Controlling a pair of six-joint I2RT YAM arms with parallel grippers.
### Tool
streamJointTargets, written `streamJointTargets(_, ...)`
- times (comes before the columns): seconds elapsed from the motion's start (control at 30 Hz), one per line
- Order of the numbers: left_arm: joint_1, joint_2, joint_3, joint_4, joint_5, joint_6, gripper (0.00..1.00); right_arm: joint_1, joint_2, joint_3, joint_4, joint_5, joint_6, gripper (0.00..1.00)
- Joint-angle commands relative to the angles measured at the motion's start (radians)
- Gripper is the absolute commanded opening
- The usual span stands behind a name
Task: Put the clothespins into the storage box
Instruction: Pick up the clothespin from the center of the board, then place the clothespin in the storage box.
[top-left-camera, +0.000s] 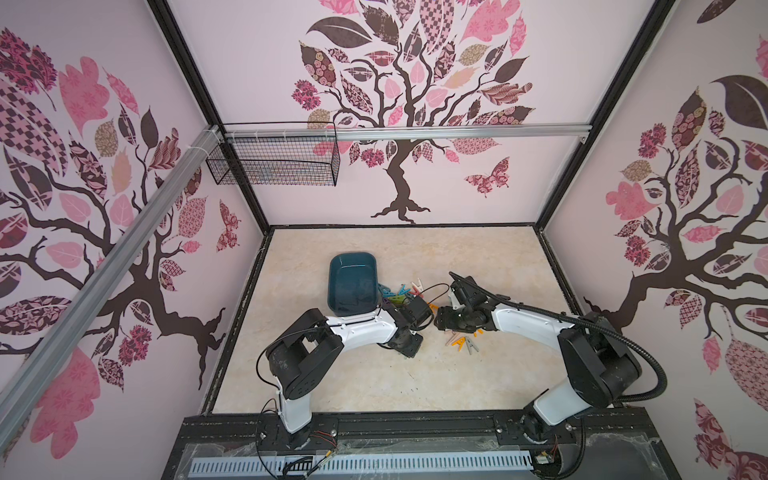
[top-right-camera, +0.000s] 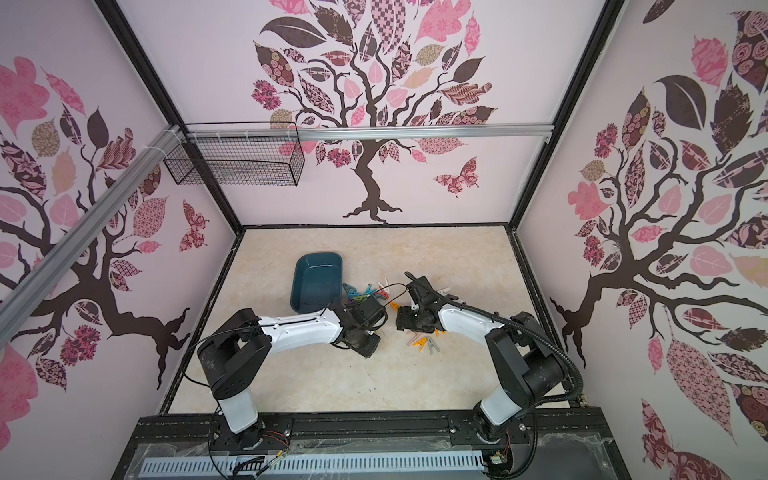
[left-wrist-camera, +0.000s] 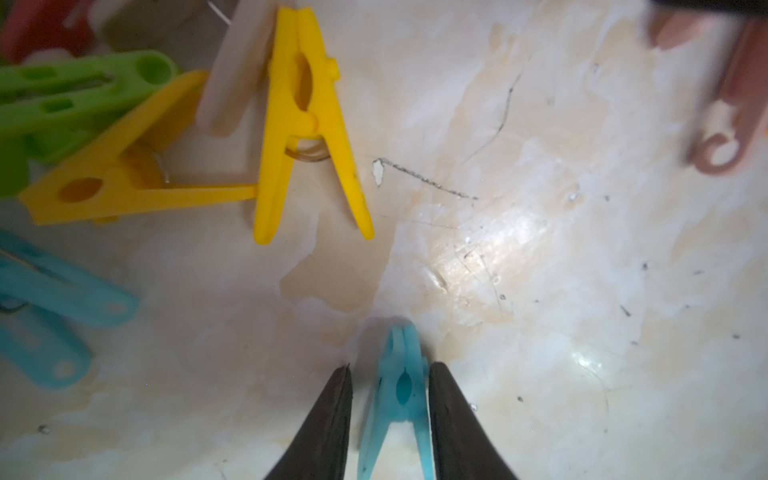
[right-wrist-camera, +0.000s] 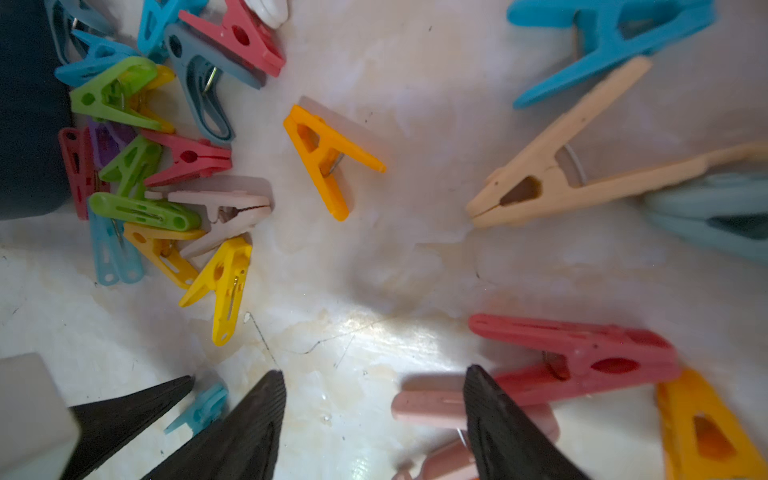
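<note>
Here, my left hand (left-wrist-camera: 391, 365) stands narrow around a light-blue clothespin (left-wrist-camera: 402, 390) on the table (left-wrist-camera: 540, 270); gripped or not, I cannot tell. My right hand (right-wrist-camera: 374, 370) hangs wide.

Headcount: one storage box (top-left-camera: 352, 286), one wire basket (top-left-camera: 274, 166), loads of clothespins (right-wrist-camera: 328, 158)
Roughly two dozen clothespins in mixed colours can be made out, most heaped at the storage box's 3 o'clock. An exact number can't be pinned down, since they're piled on each other.
</note>
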Motion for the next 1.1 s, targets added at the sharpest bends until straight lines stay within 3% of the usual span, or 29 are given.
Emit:
streamJointTargets(0.0, -0.005, 0.047, 0.004, 0.032, -0.013, 0.001, 0.28, 0.004, -0.043, -0.016, 0.001, 0.003, 0.005, 0.71)
streamJointTargets(0.1, -0.005, 0.033, 0.003, 0.038, -0.003, -0.003, 0.22, 0.005, -0.043, -0.018, 0.0, 0.005, 0.005, 0.71)
streamJointTargets(0.43, 0.072, -0.132, -0.04, -0.013, 0.008, -0.031, 0.18, 0.004, -0.046, -0.007, -0.011, 0.003, 0.005, 0.71)
streamJointTargets(0.73, 0.349, -0.398, 0.002, -0.101, -0.032, 0.057, 0.19, 0.007, -0.03, 0.002, 0.008, -0.024, 0.026, 0.7)
streamJointTargets(0.9, 0.56, -0.302, 0.051, -0.015, -0.054, 0.068, 0.19, 0.045, 0.006, 0.034, 0.027, -0.023, 0.056, 0.7)
streamJointTargets(1.07, 0.634, -0.123, 0.158, -0.003, -0.102, 0.048, 0.19, 0.115, 0.051, 0.057, 0.043, 0.011, 0.09, 0.69)
